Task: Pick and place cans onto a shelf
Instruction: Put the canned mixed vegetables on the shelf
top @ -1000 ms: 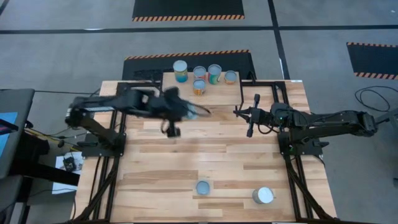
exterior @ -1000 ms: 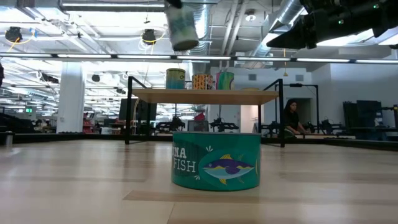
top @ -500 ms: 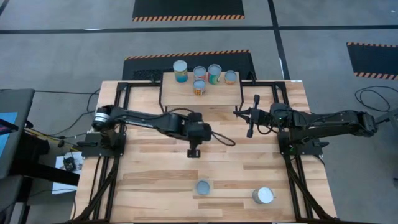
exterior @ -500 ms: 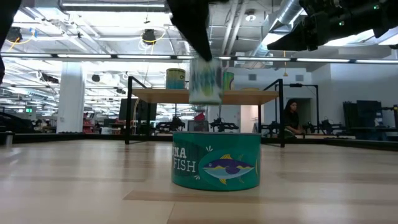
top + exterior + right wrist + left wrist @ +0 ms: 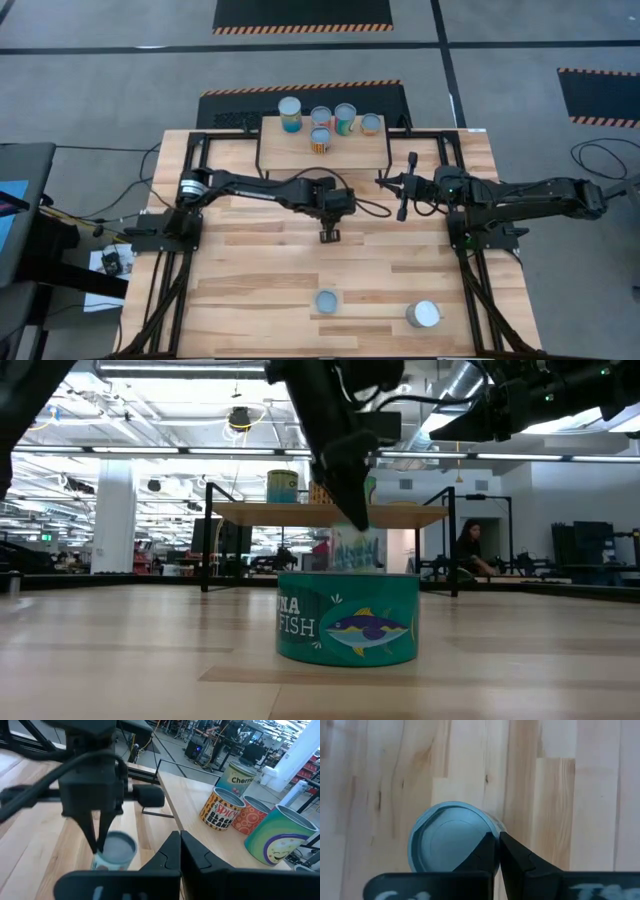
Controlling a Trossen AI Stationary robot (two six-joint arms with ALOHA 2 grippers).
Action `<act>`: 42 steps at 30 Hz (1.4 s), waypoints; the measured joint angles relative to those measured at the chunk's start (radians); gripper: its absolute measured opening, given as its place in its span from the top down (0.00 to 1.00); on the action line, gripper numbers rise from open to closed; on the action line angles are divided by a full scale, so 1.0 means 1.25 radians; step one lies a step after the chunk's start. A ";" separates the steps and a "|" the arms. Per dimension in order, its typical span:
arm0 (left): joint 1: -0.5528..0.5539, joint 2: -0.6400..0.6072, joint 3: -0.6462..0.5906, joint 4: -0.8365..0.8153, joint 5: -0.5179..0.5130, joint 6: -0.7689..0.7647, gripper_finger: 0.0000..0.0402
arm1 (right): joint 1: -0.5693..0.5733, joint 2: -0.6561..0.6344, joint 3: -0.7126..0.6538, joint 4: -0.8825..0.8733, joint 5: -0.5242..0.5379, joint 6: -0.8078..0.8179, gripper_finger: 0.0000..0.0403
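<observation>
Near the middle of the worktop [image 5: 250, 250], the left end effector [image 5: 328, 235] reaches out from its arm and grips a small can [image 5: 451, 837] by the rim, its fingers pinched nearly together over the edge of the silvery-blue lid. From the level camera this can hangs just above the worktop, behind the wide teal fish tin [image 5: 347, 616], so it looks lifted or nearly set down; which of the two I cannot tell.

On the shelf [image 5: 290, 155] at the far edge stand five cans: a teal one [image 5: 290, 112], three in a row beside it, and an orange-labelled one [image 5: 320, 140] in front. That part of the job appears done.

Two cans wait near the front edge: the wide fish tin [image 5: 327, 301] and a paler one [image 5: 424, 314] to its right. With the held can, three seem left to place.

Beside the shelf's right end, the right end effector [image 5: 404, 190] idles with its fingers closed on nothing.
</observation>
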 joint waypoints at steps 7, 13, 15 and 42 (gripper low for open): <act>0.000 0.013 0.000 0.055 -0.009 -0.005 0.99 | 0.000 0.000 0.000 0.000 0.000 0.000 0.97; 0.000 0.001 0.000 0.046 -0.027 0.008 0.88 | 0.000 0.000 0.000 -0.003 0.000 0.001 0.97; 0.000 -0.003 0.000 0.045 -0.028 0.016 0.83 | 0.000 0.000 0.000 -0.003 0.000 0.001 0.96; -0.083 -0.652 -0.736 0.680 0.036 -0.038 0.99 | 0.011 0.086 0.005 0.061 -0.227 0.066 0.96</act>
